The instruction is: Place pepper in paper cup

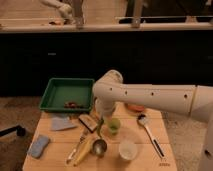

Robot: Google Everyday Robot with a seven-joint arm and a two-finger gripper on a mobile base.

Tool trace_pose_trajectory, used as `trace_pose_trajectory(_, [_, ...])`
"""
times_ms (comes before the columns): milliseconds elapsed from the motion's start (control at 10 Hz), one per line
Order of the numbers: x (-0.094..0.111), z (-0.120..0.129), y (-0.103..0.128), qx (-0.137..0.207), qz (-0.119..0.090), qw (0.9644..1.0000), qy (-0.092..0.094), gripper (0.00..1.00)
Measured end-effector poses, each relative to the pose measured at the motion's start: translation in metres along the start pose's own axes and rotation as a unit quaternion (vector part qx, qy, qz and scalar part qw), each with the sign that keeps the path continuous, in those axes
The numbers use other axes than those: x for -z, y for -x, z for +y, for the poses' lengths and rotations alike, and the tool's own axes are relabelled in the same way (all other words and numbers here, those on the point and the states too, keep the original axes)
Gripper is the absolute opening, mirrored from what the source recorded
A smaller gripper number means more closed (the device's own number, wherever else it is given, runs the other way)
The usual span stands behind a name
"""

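Observation:
My gripper (102,116) hangs from the white arm over the middle of the wooden table (55,162). A thin dark green pepper (101,127) shows right under it, standing nearly upright; I cannot tell whether it is held. The white paper cup (127,149) stands upright at the table's front, to the right of and nearer than the gripper. It is apart from the pepper.
A light-green cup (114,125) sits just right of the pepper. A steel cup (99,146), a banana (84,151) and a fork (75,146) lie front left. A green tray (67,93) is at the back left, with a blue cloth (62,123), a blue sponge (39,145) and a long-handled utensil (149,134) elsewhere.

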Motion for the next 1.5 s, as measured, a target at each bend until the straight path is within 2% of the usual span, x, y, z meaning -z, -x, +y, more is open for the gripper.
trace_pose_trajectory(400, [0.009,0.023,-0.008,-0.021,0.004,0.9998,0.003,0.0])
trace_pose_trajectory(900, [0.01,0.065,-0.02,-0.06,-0.004,0.9982,0.008,0.0])
trace_pose_trajectory(1200, [0.009,0.069,-0.022,-0.066,-0.005,0.9977,0.01,0.0])
trace_pose_trajectory(1500, [0.017,0.069,-0.025,-0.076,0.017,0.9969,0.007,0.0])
